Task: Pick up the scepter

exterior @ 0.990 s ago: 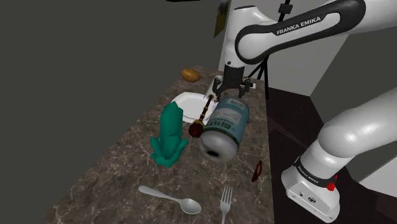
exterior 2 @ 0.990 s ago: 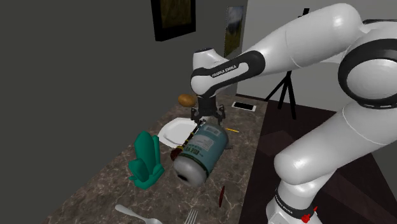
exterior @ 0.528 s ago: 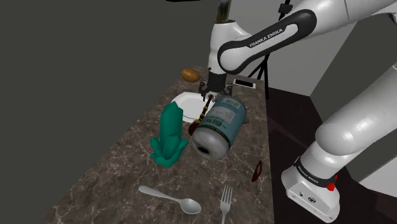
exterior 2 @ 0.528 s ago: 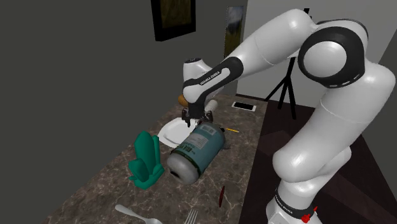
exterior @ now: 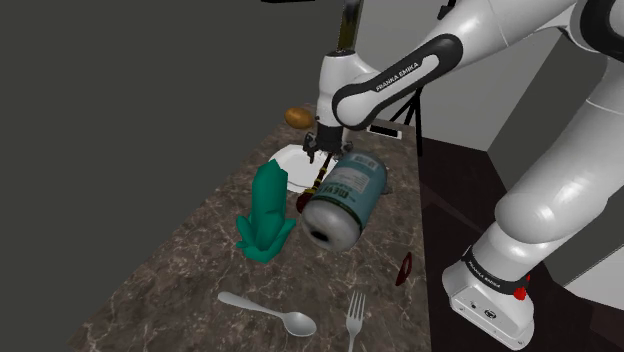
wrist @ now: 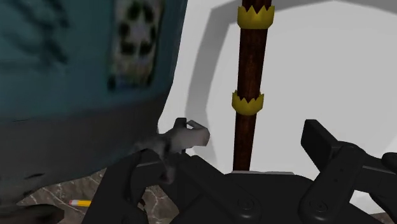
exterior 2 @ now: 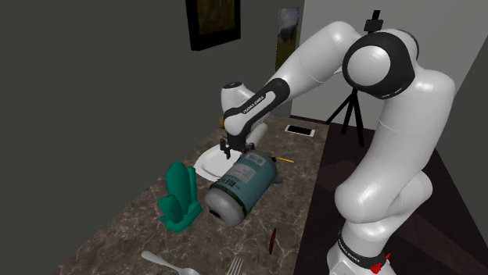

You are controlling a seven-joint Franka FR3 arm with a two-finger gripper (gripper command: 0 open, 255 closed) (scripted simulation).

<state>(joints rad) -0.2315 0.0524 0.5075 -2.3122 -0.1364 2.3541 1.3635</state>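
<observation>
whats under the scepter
The white plate lies under the scepter shaft near the hand. What lies beneath its head, beside the can, is covered.

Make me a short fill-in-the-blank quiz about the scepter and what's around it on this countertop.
The scepter has a brown shaft with two ___ crown-shaped bands.
It lies partly on a ___ plate.
The gripper is ___, with one finger on either side of the shaft.
The big can beside the scepter lies on its ___.
Missing words: gold, white, open, side.
</observation>
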